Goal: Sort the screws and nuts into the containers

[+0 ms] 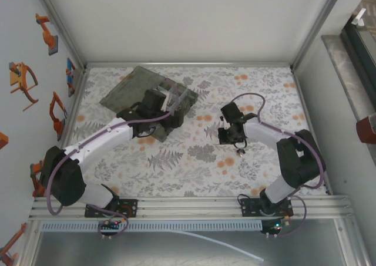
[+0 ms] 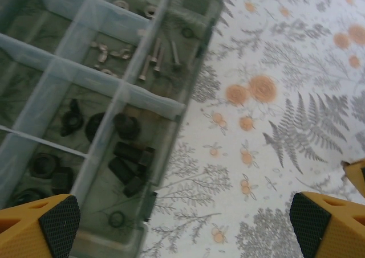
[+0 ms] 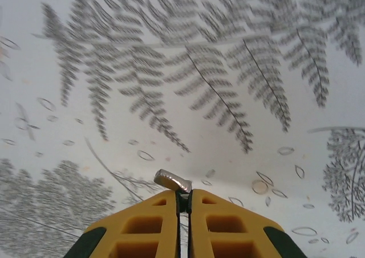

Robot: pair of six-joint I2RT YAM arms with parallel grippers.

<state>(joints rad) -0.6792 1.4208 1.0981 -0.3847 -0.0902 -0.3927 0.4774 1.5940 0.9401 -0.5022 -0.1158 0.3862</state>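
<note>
**Right tool** (image 3: 182, 196): the fingers are pressed together with only a thin seam between them, low over the fern-print counter (image 3: 188, 53). A silvery metal piece (image 3: 173, 181) lies across the fingertips and touches them. Whether it is pinched or merely resting there cannot be told, nor whether it is a screw or a nut. In the top view this tool stands right of centre, well apart from the containers (image 1: 189, 97).

**Left tool** (image 2: 182, 226): it is wide, with nothing between its pads. One pad is above the box's near corner and the other is above bare counter.

**Containers:** one compartment holds pale screws (image 2: 158, 58). The next one nearer holds dark pieces (image 2: 130, 164), which are blurred. Its near end holds a dark ring (image 2: 117, 218).

**Lid** (image 1: 126, 84): it lies open and flat on the far left side of the box.
</note>
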